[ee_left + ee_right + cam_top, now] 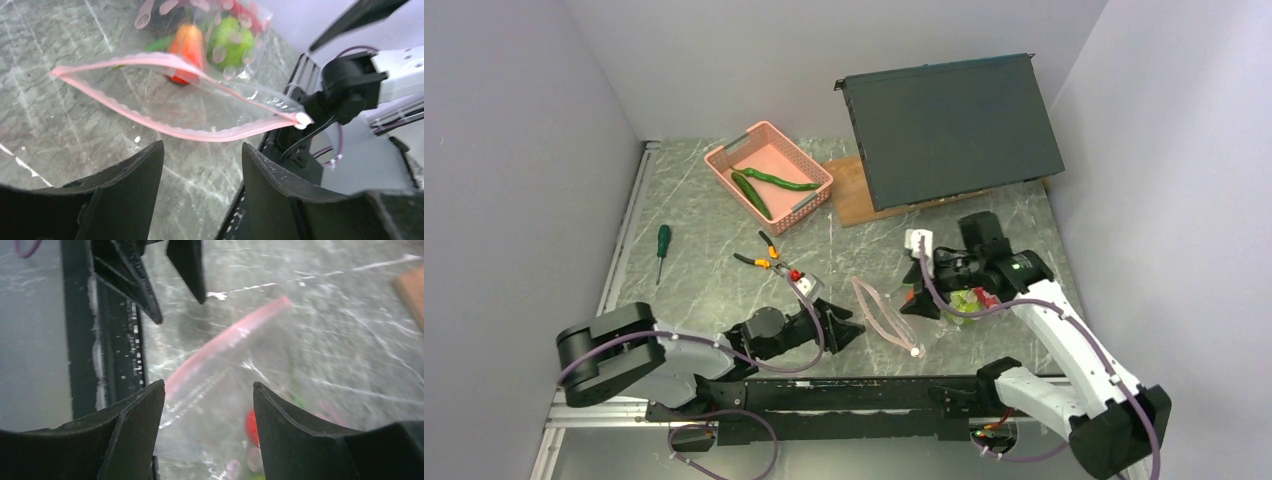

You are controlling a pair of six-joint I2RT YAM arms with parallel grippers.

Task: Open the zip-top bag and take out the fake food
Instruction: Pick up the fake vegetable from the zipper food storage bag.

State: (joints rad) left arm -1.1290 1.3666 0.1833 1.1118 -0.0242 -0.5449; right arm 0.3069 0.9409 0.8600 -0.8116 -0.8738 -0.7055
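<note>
On table (704,250), rear: dark panel (954,125) over a wooden board (849,190). Pink basket (721,172) to its left holds cucumber (752,194) and pepper (779,181). Bag (200,107) lies centre-front between the grippers, zip mouth gaping toward left gripper (202,150). Left jaws apart, empty, just short of the mouth. Right gripper (209,385) sits above the bag's filled end, jaws apart, pinching nothing. Inside bag: apple (231,42), mango (187,45), red piece (251,427). Pliers (764,258) and screwdriver (662,245) lie to the left.
</note>
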